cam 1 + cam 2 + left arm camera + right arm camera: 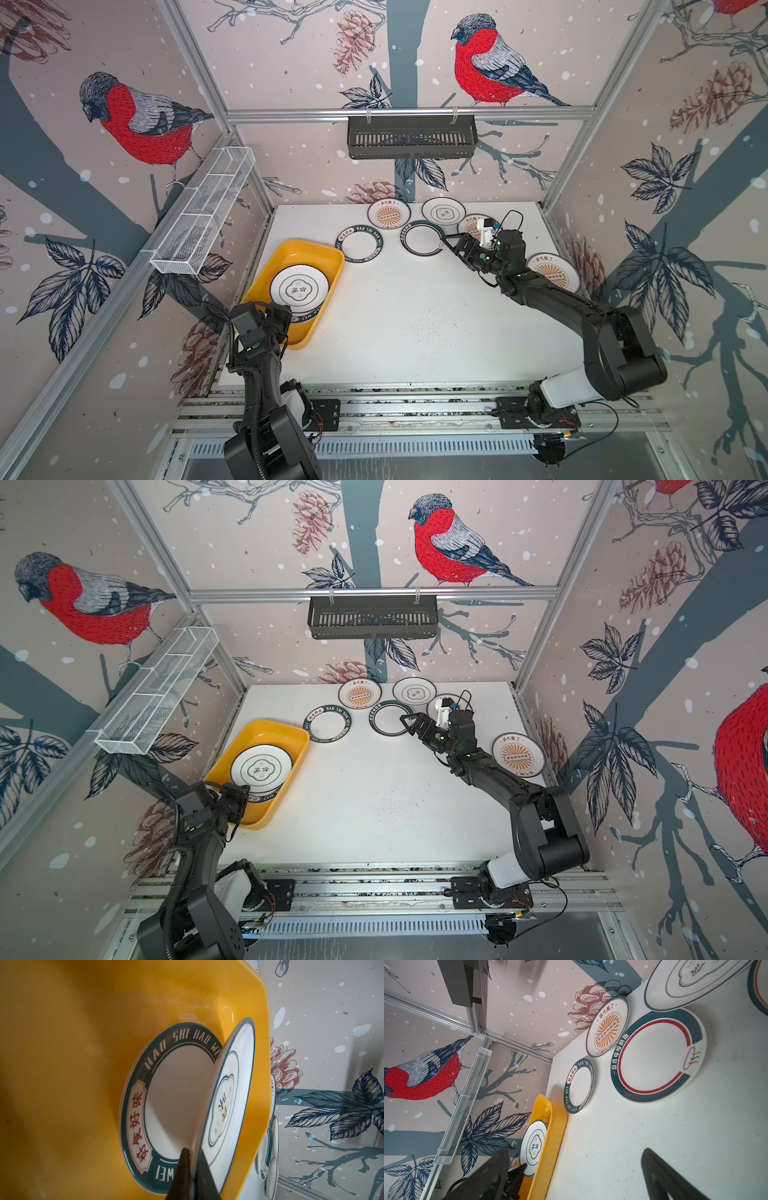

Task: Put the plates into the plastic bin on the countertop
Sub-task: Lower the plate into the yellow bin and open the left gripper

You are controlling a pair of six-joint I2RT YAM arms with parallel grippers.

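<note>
Yellow-orange plastic is shown at the table's left in both top views: the plastic bin (pixel 320 247), in which an emblem plate (pixel 299 289) is seen over a green-lettered plate (pixel 309 319), with the left gripper (pixel 286 312) at its near rim; six other plates (pixel 389 214) are counted outside the bin, spread along the far and right parts of the table (pixel 415 324); the right gripper (pixel 406 724) is held at the near rim of a green-ringed plate (pixel 388 724), jaws spread wide, nothing between them; in the left wrist view the left gripper is found clamped on the emblem plate's rim, the plate tilted up off the lettered one, so its placing is judged unfinished; whether more plates lie beneath cannot be told; in the right wrist view the green-ringed plate is seen flat and untouched beyond the parted fingers; the task is judged well short of half done, six plates being left to carry over.
</note>
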